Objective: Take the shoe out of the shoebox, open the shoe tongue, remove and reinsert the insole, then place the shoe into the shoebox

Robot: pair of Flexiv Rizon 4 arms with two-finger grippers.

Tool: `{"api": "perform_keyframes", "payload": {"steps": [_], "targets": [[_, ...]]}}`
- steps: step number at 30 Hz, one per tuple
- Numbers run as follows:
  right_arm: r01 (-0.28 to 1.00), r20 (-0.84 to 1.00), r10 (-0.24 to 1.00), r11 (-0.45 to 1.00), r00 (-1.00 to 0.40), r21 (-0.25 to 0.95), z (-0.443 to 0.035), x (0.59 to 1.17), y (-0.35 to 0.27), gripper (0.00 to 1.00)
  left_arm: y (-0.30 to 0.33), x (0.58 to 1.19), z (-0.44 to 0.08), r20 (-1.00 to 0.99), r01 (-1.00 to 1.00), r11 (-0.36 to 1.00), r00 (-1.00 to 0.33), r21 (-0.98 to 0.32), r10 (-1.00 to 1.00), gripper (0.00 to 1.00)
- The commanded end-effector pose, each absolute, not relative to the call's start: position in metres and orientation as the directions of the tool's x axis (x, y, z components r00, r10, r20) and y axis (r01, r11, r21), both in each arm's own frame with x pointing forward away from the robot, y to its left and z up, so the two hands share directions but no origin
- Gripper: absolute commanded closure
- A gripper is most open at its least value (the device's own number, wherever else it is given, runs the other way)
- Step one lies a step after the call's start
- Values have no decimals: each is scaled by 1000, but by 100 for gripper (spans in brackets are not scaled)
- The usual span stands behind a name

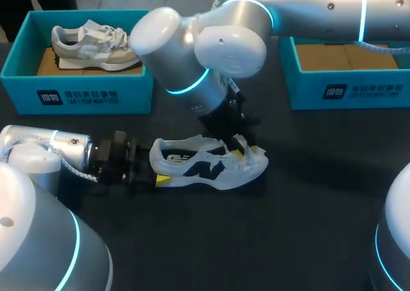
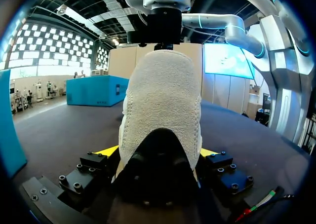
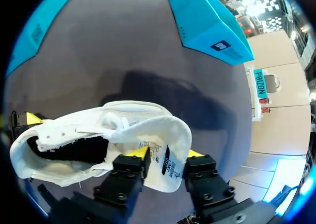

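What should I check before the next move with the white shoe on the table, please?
1. Left gripper shut on the heel of the shoe: ok.
2. Right gripper shut on the tongue: ok.
3. Shoe standing sole-down on the table: ok.
4. Tongue pulled away from the shoe's opening: ok.
5. Insole seated inside the shoe: looks ok, its logo shows inside the opening.
6. Shoebox at the right free for the shoe: cannot tell, partly hidden.

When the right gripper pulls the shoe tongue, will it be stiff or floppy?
Probably floppy: the tongue bends back where the right gripper pinches it. The shoe seems light and might lift, though the left gripper clamps its heel.
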State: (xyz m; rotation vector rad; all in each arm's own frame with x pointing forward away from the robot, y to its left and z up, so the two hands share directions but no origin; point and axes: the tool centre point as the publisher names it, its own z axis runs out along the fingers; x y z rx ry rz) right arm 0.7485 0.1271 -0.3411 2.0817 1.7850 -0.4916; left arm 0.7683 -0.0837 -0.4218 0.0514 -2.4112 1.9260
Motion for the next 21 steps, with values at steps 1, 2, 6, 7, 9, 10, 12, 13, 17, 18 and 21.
{"api": "perform_keyframes", "payload": {"steps": [1, 2, 6, 7, 9, 10, 12, 13, 17, 18, 21], "targets": [[616, -315, 530, -705, 787, 352, -354, 743, 125, 26, -84, 768, -423, 63, -60, 220, -998, -974, 6, 100], [615, -318, 529, -708, 787, 347, -353, 742, 128, 18, -84, 768, -423, 63, -60, 220, -998, -974, 6, 100], [615, -332, 522, -715, 786, 332, -361, 740, 128, 5, -84, 768, -423, 63, -60, 220, -998, -974, 6, 100], [616, -336, 521, -716, 785, 329, -362, 740, 128, 0, -84, 768, -423, 63, -60, 220, -998, -974, 6, 100], [615, -336, 520, -718, 786, 327, -363, 739, 127, 0, -84, 768, -423, 63, -60, 220, -998, -974, 6, 100], [613, -335, 518, -719, 787, 328, -362, 739, 126, 0, -84, 768, -423, 63, -60, 220, -998, -974, 6, 100], [608, -334, 513, -720, 791, 335, -358, 738, 125, 0, -84, 768, -423, 63, -60, 220, -998, -974, 6, 100], [605, -333, 510, -720, 793, 340, -356, 738, 124, 0, -84, 768, -423, 63, -60, 220, -998, -974, 6, 100], [597, -327, 502, -717, 800, 360, -348, 738, 121, 0, -84, 768, -423, 63, -60, 220, -998, -974, 6, 100], [595, -323, 502, -717, 802, 364, -346, 737, 121, 0, -84, 768, -423, 63, -60, 220, -998, -974, 6, 100], [587, -306, 502, -717, 809, 376, -340, 737, 121, 0, -84, 768, -423, 63, -60, 220, -998, -974, 6, 100]]}}
